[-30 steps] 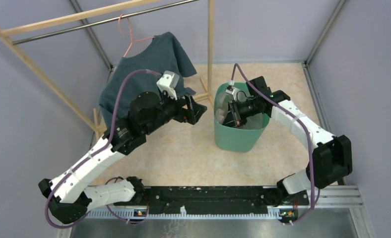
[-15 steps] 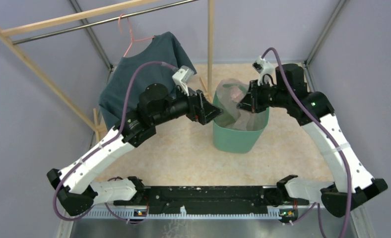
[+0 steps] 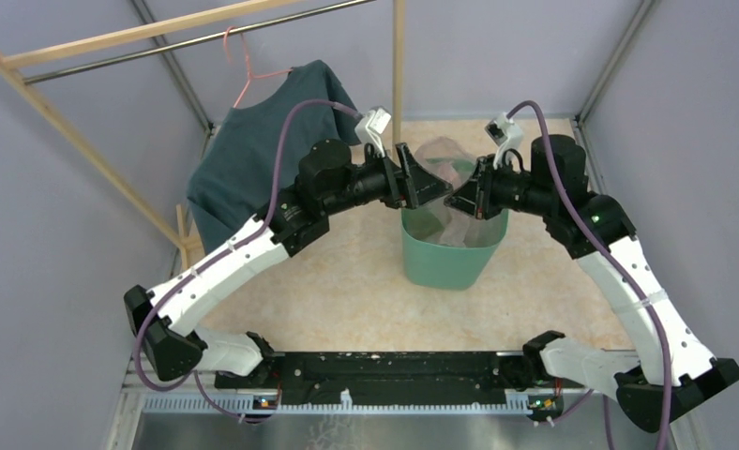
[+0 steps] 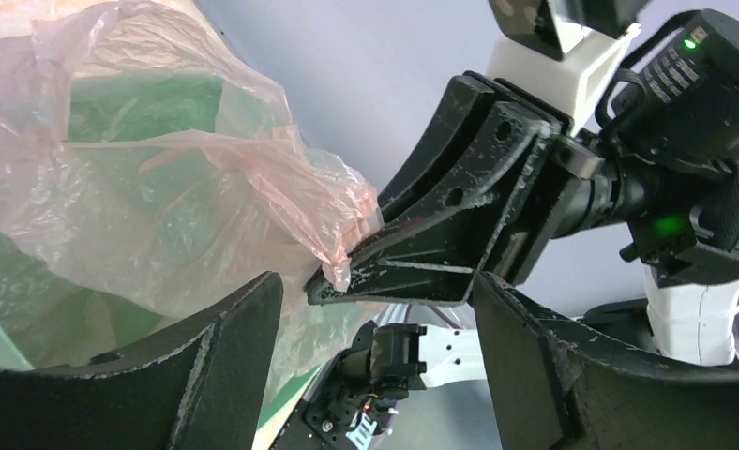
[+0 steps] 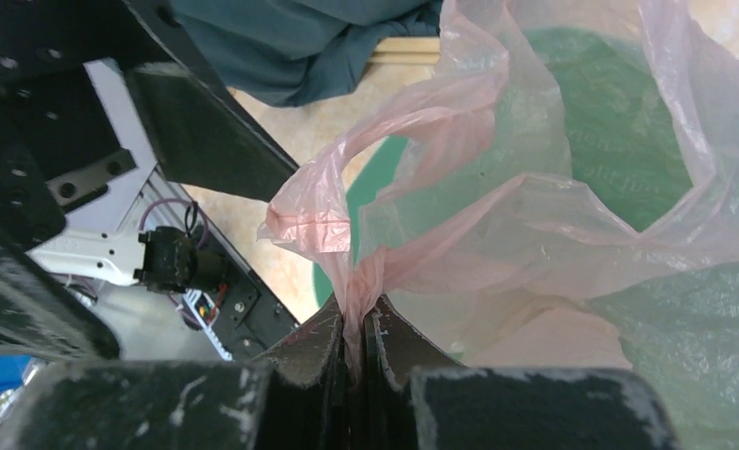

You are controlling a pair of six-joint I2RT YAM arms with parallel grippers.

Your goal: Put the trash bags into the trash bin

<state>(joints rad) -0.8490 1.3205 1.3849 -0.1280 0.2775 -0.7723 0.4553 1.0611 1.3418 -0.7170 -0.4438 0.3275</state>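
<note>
The pale-pink trash bag (image 3: pixel 441 167) billows up out of the mint-green trash bin (image 3: pixel 448 255), its lower part inside. My right gripper (image 3: pixel 458 199) hovers over the bin's rim, shut on a bunched edge of the bag (image 5: pixel 413 141); the pinch shows between its jaws (image 5: pixel 356 330). My left gripper (image 3: pixel 431 187) is open and empty just left of it, at the bag's left side. In the left wrist view its fingers (image 4: pixel 220 370) straddle the right gripper's tip (image 4: pixel 413 267), where the film (image 4: pixel 159 187) is pinched. The bin (image 5: pixel 619 122) shows green through the film.
A dark teal shirt (image 3: pixel 263 141) hangs on a pink hanger (image 3: pixel 246 70) from a wooden rack (image 3: pixel 399 66) at the back left, close behind the left arm. Purple-grey walls enclose the beige floor (image 3: pixel 347 281).
My right gripper rose out of the bin, pulling the bag up. My left gripper swung right from beside the shirt to the bag, now tip to tip with the right.
</note>
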